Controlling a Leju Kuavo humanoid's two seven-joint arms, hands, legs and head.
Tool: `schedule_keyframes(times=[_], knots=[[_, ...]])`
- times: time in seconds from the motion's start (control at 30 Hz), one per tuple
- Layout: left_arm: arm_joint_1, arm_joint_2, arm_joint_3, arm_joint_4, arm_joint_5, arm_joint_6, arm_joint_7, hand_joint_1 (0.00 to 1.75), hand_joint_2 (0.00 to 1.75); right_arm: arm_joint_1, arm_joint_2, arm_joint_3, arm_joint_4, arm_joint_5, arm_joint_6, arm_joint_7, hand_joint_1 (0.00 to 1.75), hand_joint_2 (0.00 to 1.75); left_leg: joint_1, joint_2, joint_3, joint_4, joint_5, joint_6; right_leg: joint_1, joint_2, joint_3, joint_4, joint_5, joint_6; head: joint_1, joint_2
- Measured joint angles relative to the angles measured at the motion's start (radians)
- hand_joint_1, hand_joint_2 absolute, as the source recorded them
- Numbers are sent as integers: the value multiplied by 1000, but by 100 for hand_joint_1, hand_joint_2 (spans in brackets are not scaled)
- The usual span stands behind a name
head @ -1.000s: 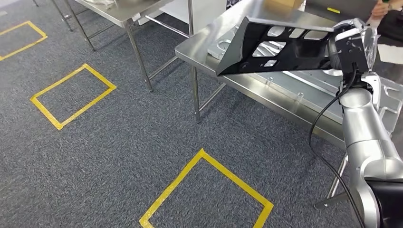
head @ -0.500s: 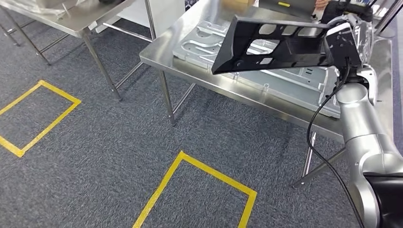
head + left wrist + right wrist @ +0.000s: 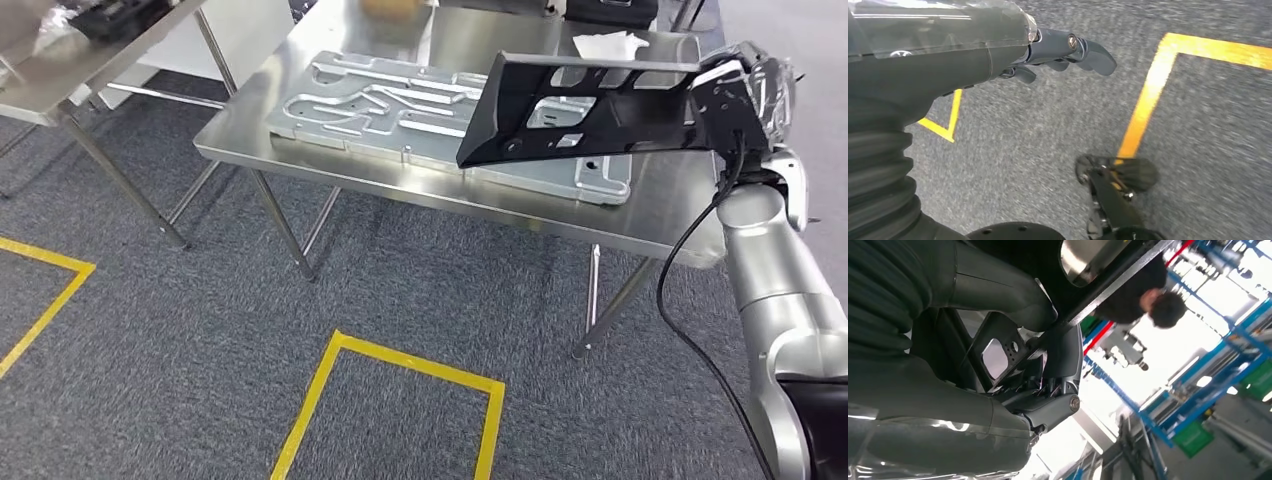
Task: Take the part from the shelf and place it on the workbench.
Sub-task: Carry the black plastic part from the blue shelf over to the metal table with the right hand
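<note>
My right hand grips one end of a long black perforated part and holds it level in the air above the right half of the steel workbench. In the right wrist view the hand wraps the black part, thumb on one face and fingers on the other. My left hand hangs over the grey carpet with its fingers loosely extended and nothing in them.
A large aluminium plate with milled grooves lies on the workbench under the part. A brown box and white paper sit at the far edge. Another steel table stands at left. Yellow floor rectangles mark the carpet. A person stands beyond.
The camera has turned and the whole scene has shifted: the workbench now sits in the middle of the view. The part stays in my right hand, now over the bench's right half.
</note>
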Motion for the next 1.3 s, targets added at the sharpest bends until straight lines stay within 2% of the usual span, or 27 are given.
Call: schedule_keyframes(times=[0.07,0.1,0.13,0.17,0.2,0.27,0.3,0.33,0.4,0.43,0.5,0.57,0.63,0.67,0.7,0.77,0.83,0.97,1.0,1.03,1.1,1.13,1.17,1.2,1.23,1.27,1.3], knots=[[1,0,5,0,5,-2,1,0,175,4,-2,0,-2,-3,1,0,175,175,1,-50,-60,135,-66,1,3,27,-1,0,1,-7,0,0],[2,0,7,0,7,-2,2,0,175,8,-2,0,-2,-4,1,0,175,175,0,-58,-90,196,-85,4,6,43,0,1,1,-9,0,0],[2,0,8,0,7,-2,2,0,175,13,-2,0,-2,-5,2,0,175,175,-1,-62,-110,229,-87,8,9,59,0,1,1,-11,0,0],[2,0,10,0,7,-2,3,0,175,17,-2,1,-2,-5,2,0,175,175,-3,-65,-112,222,-67,15,13,75,1,1,1,-11,0,0],[1,-1,12,0,7,-2,3,0,175,19,-2,1,-3,-5,3,0,175,175,-6,-73,-98,176,-31,24,16,91,2,1,1,-11,0,0],[0,1,14,0,7,-3,3,0,175,19,-3,1,-4,-6,3,1,175,175,-10,-123,-49,44,47,49,19,118,4,1,2,-10,0,0],[0,2,15,0,7,-3,3,0,175,18,-3,1,-5,-6,3,1,175,175,-11,-149,-29,-5,69,59,18,131,3,1,4,-7,0,0],[0,2,15,0,7,-4,6,0,175,19,-4,1,-5,-6,3,1,175,175,-13,-165,-17,-32,76,65,14,143,0,0,6,-3,0,0],[-3,3,17,0,11,-13,28,0,175,21,-7,1,-6,-7,4,2,175,175,-15,-153,-8,-52,73,67,8,168,-6,-6,12,11,0,0],[-6,2,19,0,13,-19,47,0,175,22,-9,1,-6,-6,4,1,175,175,-14,-141,-1,-64,73,67,7,164,-8,-7,13,17,0,0],[-8,1,22,0,16,-30,90,0,175,19,-12,0,-8,0,1,-1,175,175,-8,-119,16,-89,72,71,10,107,-31,32,-4,26,1,0],[-5,0,23,0,17,-39,120,0,175,19,-10,1,-8,16,-3,-1,175,175,-7,-100,30,-97,64,74,7,41,-91,141,-42,35,1,0],[-2,-1,23,0,18,-47,135,0,175,31,-9,2,-5,30,-5,2,175,175,-7,-81,44,-95,52,71,-1,22,-146,231,-58,47,2,0],[-2,-2,23,0,18,-49,139,0,175,38,-9,2,-4,36,-5,3,175,175,-6,-74,54,-94,45,68,-4,19,-149,229,-41,52,2,0],[-2,-3,23,0,17,-51,143,0,175,43,-9,2,-3,40,-6,5,175,175,-5,-67,65,-93,36,63,-8,16,-130,188,-7,56,2,0],[-4,-5,22,0,15,-49,151,0,175,47,-9,2,-2,49,-9,8,175,175,-4,-56,86,-91,16,51,-9,7,-66,63,47,61,2,0],[-9,-5,22,0,10,-44,162,0,175,50,-9,0,-4,60,-13,11,175,175,-7,-49,97,-93,-2,37,-3,3,-29,-2,44,48,1,0],[-20,-6,20,0,7,-34,179,0,175,71,-10,-7,-17,87,-14,23,175,175,-6,-45,121,-97,-25,15,4,13,-1,-10,0,9,0,0],[-22,-6,19,0,7,-31,182,0,175,73,-10,-9,-22,92,-14,24,175,175,-4,-49,107,-62,-34,14,3,15,15,-15,-11,1,0,0],[-23,-7,18,0,7,-29,184,0,175,77,-9,-11,-26,97,-13,25,175,175,-3,-55,73,-1,-45,14,4,15,33,-21,-22,-6,0,0],[-22,-8,17,0,8,-25,186,0,175,88,-5,-12,-28,107,-13,28,175,175,-6,-61,-40,155,-61,19,10,18,74,-31,-48,-13,0,0],[-20,-9,17,0,9,-24,186,0,175,99,-2,-13,-30,114,-12,30,175,175,-8,-62,-97,208,-47,23,14,20,98,-36,-64,-14,0,0],[-17,-10,16,0,10,-22,187,0,175,110,2,-14,-32,121,-12,33,175,175,-11,-63,-139,224,-12,27,18,23,124,-39,-82,-15,0,0],[-15,-11,15,0,11,-21,187,0,175,120,4,-16,-35,129,-10,35,175,175,-13,-64,-165,199,46,32,22,26,153,-42,-102,-16,0,0],[-13,-11,14,0,13,-19,187,0,175,127,6,-18,-40,136,-8,37,175,175,-16,-66,-175,134,125,39,26,28,184,-46,-123,-16,0,0],[-12,-12,14,1,16,-17,187,0,175,132,9,-22,-43,143,-5,39,175,175,-19,-71,-176,79,189,48,27,30,210,-53,-142,-16,1,0],[-12,-12,14,3,18,-15,186,0,175,135,11,-26,-46,149,-2,41,175,175,-25,-74,-171,35,235,55,27,33,231,-61,-158,-14,1,0]])
